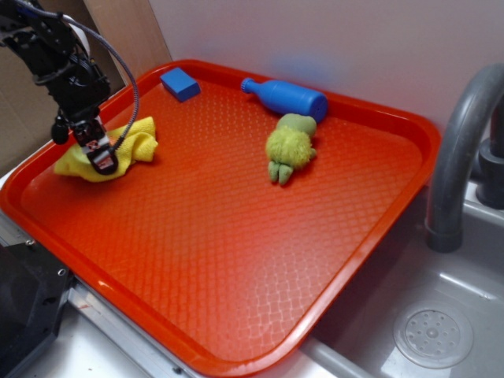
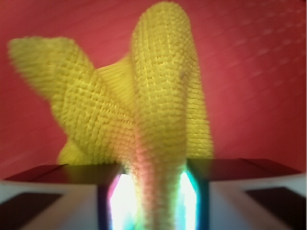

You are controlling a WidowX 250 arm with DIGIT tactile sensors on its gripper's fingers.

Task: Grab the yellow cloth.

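The yellow cloth [image 1: 134, 143] lies crumpled at the far left of the red tray [image 1: 236, 236]. My gripper [image 1: 102, 161] is down on the cloth's near side. In the wrist view an upright fold of the yellow cloth [image 2: 158, 96] stands between my two fingers, and my gripper [image 2: 153, 191] straddles it. A bright gap shows on each side of the fold, so the jaws are partly closed around it without pressing it. The part of the cloth under the gripper is hidden in the exterior view.
A fuzzy yellow-green plush toy [image 1: 289, 146] lies mid-tray at the back. A blue bottle [image 1: 285, 98] lies on its side behind it, and a blue block [image 1: 180, 83] sits at the back left. A sink with a grey faucet [image 1: 457, 157] is to the right of the tray.
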